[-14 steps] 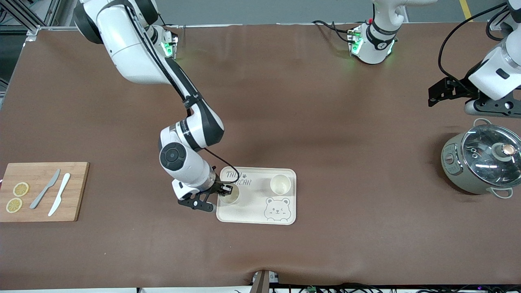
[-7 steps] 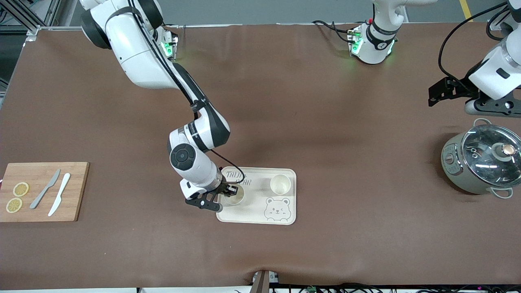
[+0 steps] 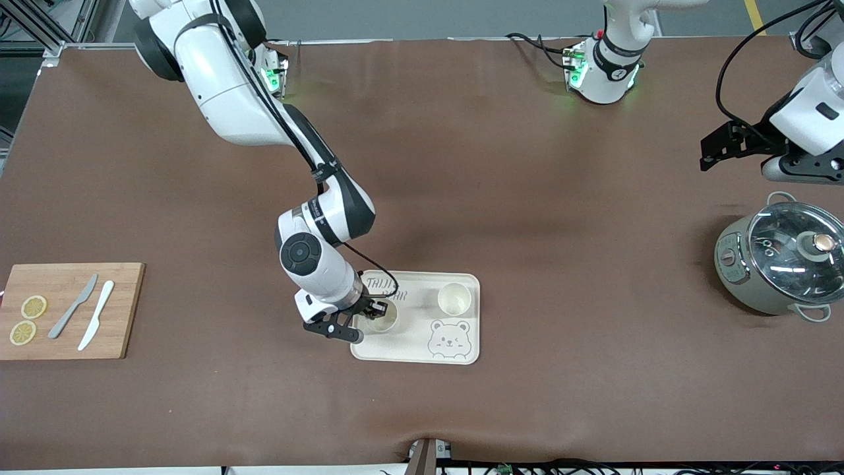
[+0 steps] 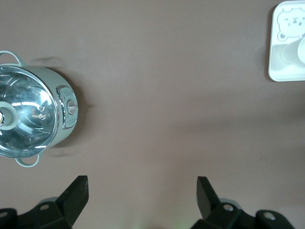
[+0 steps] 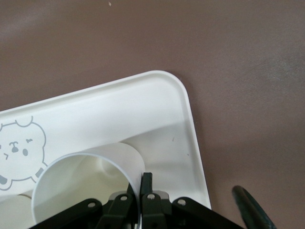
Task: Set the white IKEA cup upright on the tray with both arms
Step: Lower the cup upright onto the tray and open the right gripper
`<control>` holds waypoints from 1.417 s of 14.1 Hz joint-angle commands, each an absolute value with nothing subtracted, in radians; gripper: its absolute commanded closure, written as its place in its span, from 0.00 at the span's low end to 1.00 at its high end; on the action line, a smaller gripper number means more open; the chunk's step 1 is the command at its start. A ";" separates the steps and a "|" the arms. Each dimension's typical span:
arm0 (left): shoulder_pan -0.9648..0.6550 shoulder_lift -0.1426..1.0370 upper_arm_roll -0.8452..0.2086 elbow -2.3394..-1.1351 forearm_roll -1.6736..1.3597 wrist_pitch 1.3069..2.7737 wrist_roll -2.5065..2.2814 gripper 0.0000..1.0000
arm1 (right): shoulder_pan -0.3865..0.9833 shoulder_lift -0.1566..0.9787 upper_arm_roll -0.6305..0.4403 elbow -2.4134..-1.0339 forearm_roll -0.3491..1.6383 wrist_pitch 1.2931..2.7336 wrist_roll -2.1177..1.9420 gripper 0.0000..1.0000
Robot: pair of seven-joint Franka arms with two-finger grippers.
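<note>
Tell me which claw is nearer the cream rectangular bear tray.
Right. The right claw is over the cream rectangular bear tray, pinching the rim of a white cup on it. The left claw waits open near the glass-lidded grey pot at the left arm's end.

cup (image 3: 382, 319): white, upright, on tray, toward its right-arm end
tray (image 3: 422, 343): cream, bear face, flat on table
second cup (image 3: 454, 298): upright, on tray

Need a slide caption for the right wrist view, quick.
Right gripper pinches the rim of an upright white cup over the cream bear tray.
</note>
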State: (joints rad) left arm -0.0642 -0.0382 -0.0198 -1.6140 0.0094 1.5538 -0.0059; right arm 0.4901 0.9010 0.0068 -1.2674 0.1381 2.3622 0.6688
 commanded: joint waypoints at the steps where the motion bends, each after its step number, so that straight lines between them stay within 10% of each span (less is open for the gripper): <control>1: -0.046 -0.051 -0.023 -1.598 -0.002 1.565 -0.044 0.00 | 0.505 0.922 -0.008 -1.235 0.120 2.364 0.704 1.00; 8: -0.049 -0.035 -0.028 -1.572 0.003 1.591 -0.058 0.00 | 0.497 0.925 -0.006 -1.236 0.120 2.364 0.701 0.79; 11: -0.049 -0.026 -0.029 -1.563 0.000 1.591 -0.092 0.00 | 0.495 0.925 -0.006 -1.236 0.118 2.362 0.701 0.53; 13: -0.049 -0.023 -0.031 -1.563 0.006 1.591 -0.089 0.00 | 0.494 0.923 -0.006 -1.236 0.098 2.362 0.696 0.07; 14: -0.049 -0.021 -0.032 -1.560 0.000 1.591 -0.086 0.00 | 0.494 0.923 -0.006 -1.238 0.092 2.362 0.696 0.00; 20: -0.049 -0.023 -0.031 -1.552 0.000 1.591 -0.081 0.00 | 0.494 0.917 -0.006 -1.238 0.091 2.358 0.693 0.00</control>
State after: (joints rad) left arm -0.0542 -0.0314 -0.0246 -1.5753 0.0094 1.5923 -0.0777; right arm 0.4935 0.9041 -0.0058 -1.2671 0.1101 2.3626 0.6767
